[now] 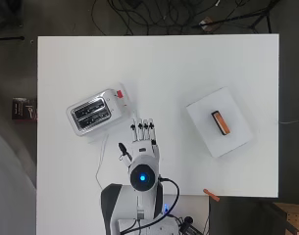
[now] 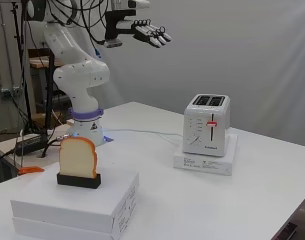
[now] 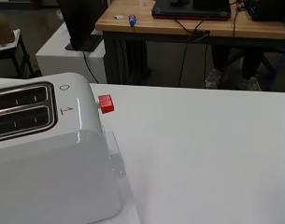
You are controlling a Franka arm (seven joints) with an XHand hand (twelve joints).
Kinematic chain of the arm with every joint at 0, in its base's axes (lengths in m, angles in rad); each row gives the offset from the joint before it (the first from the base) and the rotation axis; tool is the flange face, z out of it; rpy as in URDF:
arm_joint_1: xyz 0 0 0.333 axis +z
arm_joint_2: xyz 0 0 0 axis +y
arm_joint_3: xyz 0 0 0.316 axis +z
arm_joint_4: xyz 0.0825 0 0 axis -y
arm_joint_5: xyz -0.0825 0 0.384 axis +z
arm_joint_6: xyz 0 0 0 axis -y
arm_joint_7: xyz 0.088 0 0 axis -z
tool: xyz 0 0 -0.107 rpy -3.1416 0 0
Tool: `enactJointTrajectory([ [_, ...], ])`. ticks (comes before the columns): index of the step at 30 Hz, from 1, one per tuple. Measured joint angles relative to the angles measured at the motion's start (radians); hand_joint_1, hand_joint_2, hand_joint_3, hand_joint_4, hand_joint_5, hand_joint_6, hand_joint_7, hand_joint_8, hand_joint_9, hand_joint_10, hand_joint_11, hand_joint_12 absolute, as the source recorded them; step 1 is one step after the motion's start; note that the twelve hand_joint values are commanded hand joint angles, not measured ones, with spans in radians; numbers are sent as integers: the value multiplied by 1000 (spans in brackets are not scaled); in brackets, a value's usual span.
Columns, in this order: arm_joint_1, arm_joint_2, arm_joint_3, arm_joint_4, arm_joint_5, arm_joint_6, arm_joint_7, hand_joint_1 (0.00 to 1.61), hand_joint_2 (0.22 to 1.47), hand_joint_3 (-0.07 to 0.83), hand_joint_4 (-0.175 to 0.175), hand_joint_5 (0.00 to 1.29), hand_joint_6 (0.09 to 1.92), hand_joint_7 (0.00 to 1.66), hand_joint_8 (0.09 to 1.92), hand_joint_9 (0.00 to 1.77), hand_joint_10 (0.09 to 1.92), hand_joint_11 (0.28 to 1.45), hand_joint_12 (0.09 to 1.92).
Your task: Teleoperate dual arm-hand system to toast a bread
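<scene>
Nearest the arm's base, the robot hand hangs high above the bench with its fingers stretched straight out and nothing in them. From above it sits just short of the toaster's lever end, between toaster and bread but much closer to the toaster, a neutral spot from which either could probably be reached.

Just beyond the fingertips stands the white toaster, raised on a flat white box, probably to lift it to a handier height. Its two slots face up and look empty, and the red lever sits at the top of its track, so nothing is loaded or pressed down yet. A white cord trails from it back toward the base.

Well apart, off to the other side, the bread slice stands upright on edge in a small black holder, which rests on a stack of white boxes. Held this way, both faces are clear, which should let fingers and thumb pinch it and lower it straight into a slot.

Past the bench edge near the base lies a small orange object, seemingly unrelated.
</scene>
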Motion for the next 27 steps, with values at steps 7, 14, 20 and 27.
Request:
enactJointTrajectory([
  [7, 32, -168, -16, -87, -12, 85, -95, 210, 1159, 11, -40, 275, 87, 441, 87, 538, 87, 441, 87],
  [14, 25, -163, -46, -85, -14, 80, -129, 237, 1140, -3, -59, 269, 87, 436, 87, 546, 87, 431, 87],
  [20, -13, 46, -216, 126, -49, -2, -181, 206, 1135, -2, 1, 313, 87, 405, 87, 506, 87, 427, 87],
  [27, -92, 380, -460, 310, -127, -42, -268, 16, 1084, -16, -14, 290, 87, 398, 87, 512, 87, 441, 87],
])
